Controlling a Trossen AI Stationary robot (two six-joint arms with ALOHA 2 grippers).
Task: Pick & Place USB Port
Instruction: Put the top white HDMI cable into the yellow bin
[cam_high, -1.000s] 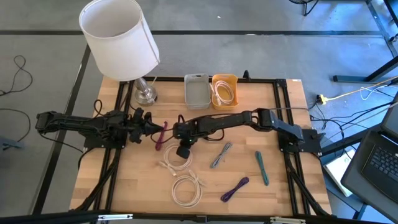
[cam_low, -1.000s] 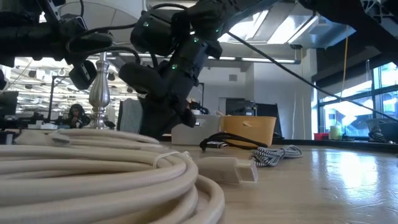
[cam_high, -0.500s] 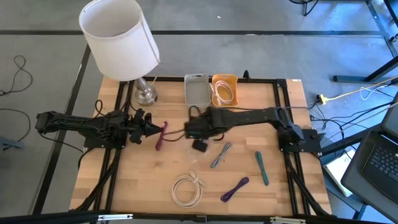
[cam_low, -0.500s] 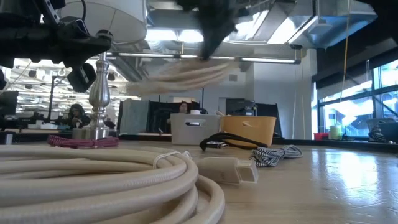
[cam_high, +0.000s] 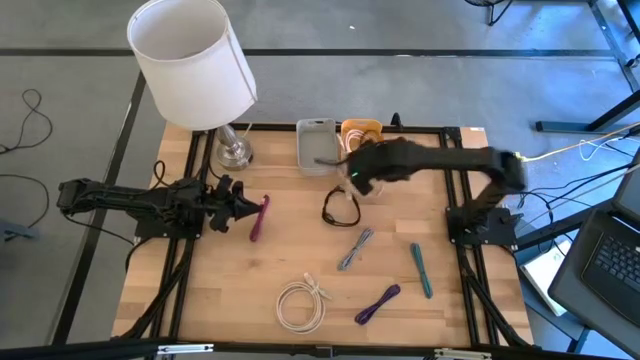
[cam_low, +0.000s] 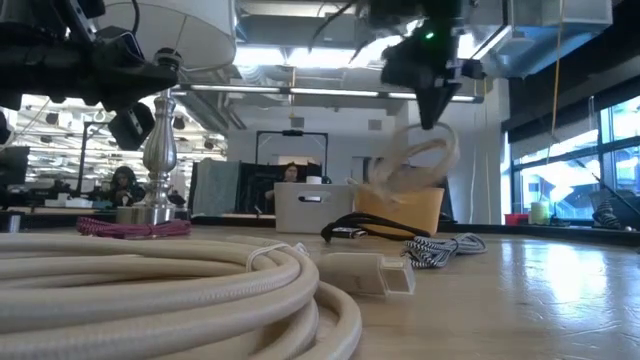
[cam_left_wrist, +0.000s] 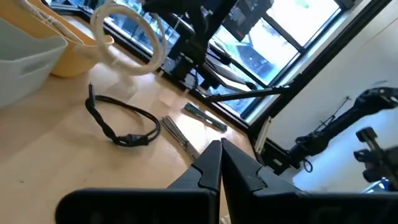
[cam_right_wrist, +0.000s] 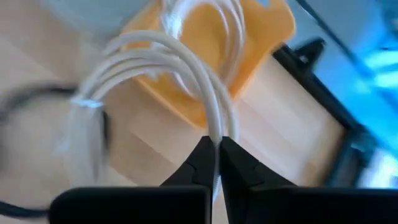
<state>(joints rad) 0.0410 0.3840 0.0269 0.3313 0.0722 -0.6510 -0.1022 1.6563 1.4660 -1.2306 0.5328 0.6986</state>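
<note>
Since the earlier frames the right gripper has carried the white cable coil off the middle of the tabletop toward the far edge; it now hangs in the air beside the orange bin. A black cable loop, previously hidden under the arm, lies exposed below the raised coil.

Near edge, high view: a second white cable coil, a purple cable and a teal cable lie on the wood, well apart from each other. In the low view the white coil fills the foreground. A grey braided cable lies between the near items and the black loop.

Mid-table: the left gripper is held raised at the left side, jaws closed and empty in the left wrist view, with a magenta cable just beside its tip.

Right wrist view: the jaws are pinched shut on the strands of the carried coil, which hangs over the near corner of the orange bin. Another white cable already lies in that bin.

Far edge: grey bin just beside the orange one, and a lamp at the far left corner.
</note>
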